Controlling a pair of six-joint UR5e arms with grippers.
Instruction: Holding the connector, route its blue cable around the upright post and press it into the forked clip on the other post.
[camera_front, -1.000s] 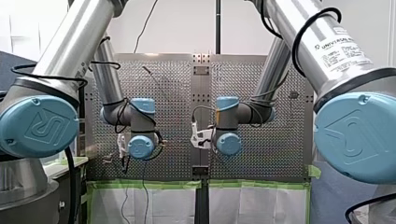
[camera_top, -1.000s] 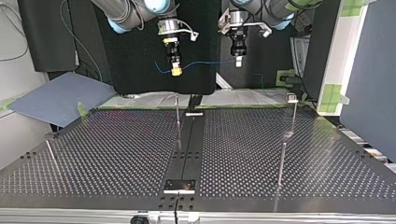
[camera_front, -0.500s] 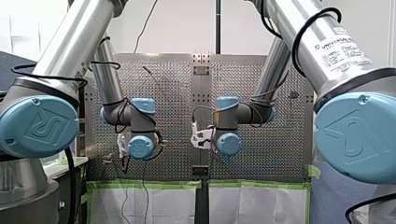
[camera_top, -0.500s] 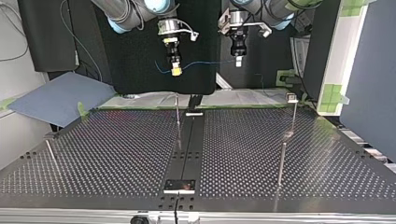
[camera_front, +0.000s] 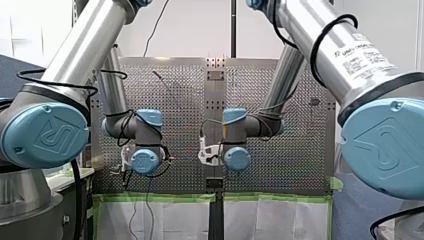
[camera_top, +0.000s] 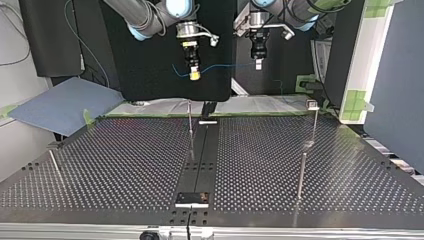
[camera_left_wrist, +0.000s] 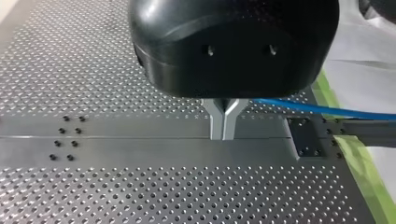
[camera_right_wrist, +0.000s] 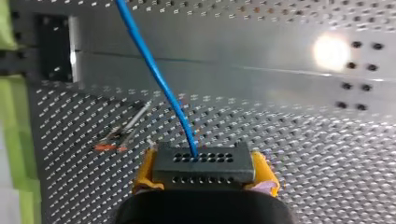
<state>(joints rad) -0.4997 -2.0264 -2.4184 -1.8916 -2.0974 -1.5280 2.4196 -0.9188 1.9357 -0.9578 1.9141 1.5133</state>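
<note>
Right jaws clamped the connector, left jaws pinched its blue cable; we'd next circle the post, at its six o'clock in the top view.

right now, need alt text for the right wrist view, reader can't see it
My right gripper, with yellow pads, clamps a dark grey connector marked by rows of small holes. A blue cable leaves the connector and runs away from the gripper above the perforated table.

Cable blue; connector dk grey w/ hole rows; pads yellow; L fingers silver; table silver, perforated; tape green.
</note>
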